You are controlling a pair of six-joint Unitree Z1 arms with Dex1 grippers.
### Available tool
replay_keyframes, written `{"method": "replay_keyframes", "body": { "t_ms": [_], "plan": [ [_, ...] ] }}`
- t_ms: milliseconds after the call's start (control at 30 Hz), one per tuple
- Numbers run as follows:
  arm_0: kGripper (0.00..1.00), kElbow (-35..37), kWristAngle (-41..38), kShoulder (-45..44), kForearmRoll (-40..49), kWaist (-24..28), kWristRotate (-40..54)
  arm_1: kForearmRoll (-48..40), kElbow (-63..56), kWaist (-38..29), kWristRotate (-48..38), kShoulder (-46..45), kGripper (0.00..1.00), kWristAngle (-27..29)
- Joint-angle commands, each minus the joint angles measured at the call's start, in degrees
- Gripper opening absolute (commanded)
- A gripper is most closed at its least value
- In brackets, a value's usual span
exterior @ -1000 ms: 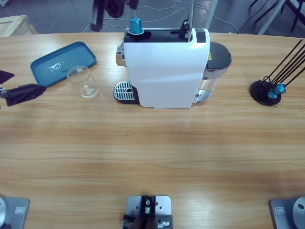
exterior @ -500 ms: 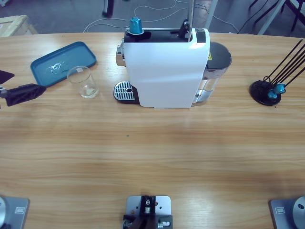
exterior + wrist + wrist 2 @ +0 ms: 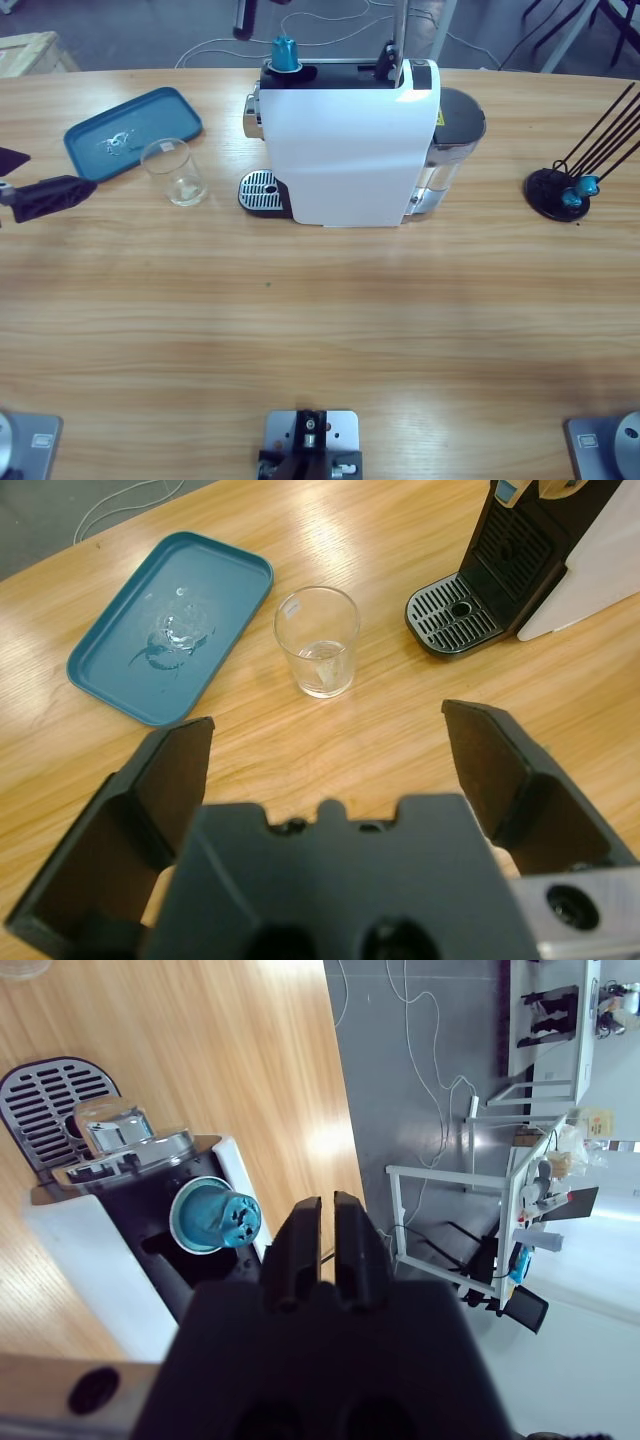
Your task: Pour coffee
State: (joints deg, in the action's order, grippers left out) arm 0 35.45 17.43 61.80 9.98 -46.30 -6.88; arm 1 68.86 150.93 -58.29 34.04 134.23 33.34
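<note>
Just now the left gripper (image 3: pixel 330 750) hangs low at the table's left edge, its two black jaws spread wide with nothing between them; ahead of it on the wooden table (image 3: pixel 320 320) stands a clear glass cup (image 3: pixel 317 641), upright and apart from the jaws, holding only a pale trace at its bottom; no dark coffee shows in it or anywhere else in these views. Beside the cup lies a teal tray (image 3: pixel 170 625) with a few wet smears on it; to the cup's other side sits the white capsule coffee machine (image 3: pixel 345 145), its black perforated drip grate (image 3: pixel 455 615) bare beneath the spout. On the machine's top a teal-blue capsule (image 3: pixel 213 1216) stands in the loading slot, wide end down; the right gripper (image 3: pixel 320 1250) hovers just beside it with its jaws pressed together, gripping nothing. In the high view a dark-lidded water tank (image 3: pixel 455 125) sits at the machine's right side, and near the table's right end a black capsule stand (image 3: pixel 560 190) holds blue capsules at its base.
</note>
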Motion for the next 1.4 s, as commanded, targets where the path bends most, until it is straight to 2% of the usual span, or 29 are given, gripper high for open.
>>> {"method": "replay_keyframes", "body": {
  "t_ms": [33, 433, 800, 1033, 1200, 1400],
  "plan": [
    [0.977, -1.9, -0.6, 1.6, -0.8, -0.3, 0.3, -0.4, 24.4, 0.5, -0.5, 4.6, 0.0, -0.1],
    [0.977, -1.9, -0.6, 1.7, -0.9, -0.3, 0.3, -0.4, 24.6, -0.1, -1.4, 5.2, 0.0, -1.0],
    [0.977, -1.9, -0.6, 1.6, -0.9, -0.3, 0.3, 5.0, 24.0, -1.7, -3.1, 3.8, 0.0, -0.5],
    [0.977, -1.8, -0.6, 1.7, -0.9, -0.3, 0.3, 7.1, 21.2, -1.4, -3.8, -0.3, 0.0, 4.1],
    [0.977, -1.8, -0.6, 1.7, -0.9, -0.3, 0.3, 4.5, 21.0, -0.7, -1.8, -2.7, 0.0, 7.3],
    [0.977, -1.8, -0.7, 1.9, -1.0, -0.3, 0.3, 2.0, 21.1, -3.1, -0.1, -6.2, 0.0, 7.4]
  ]
}}
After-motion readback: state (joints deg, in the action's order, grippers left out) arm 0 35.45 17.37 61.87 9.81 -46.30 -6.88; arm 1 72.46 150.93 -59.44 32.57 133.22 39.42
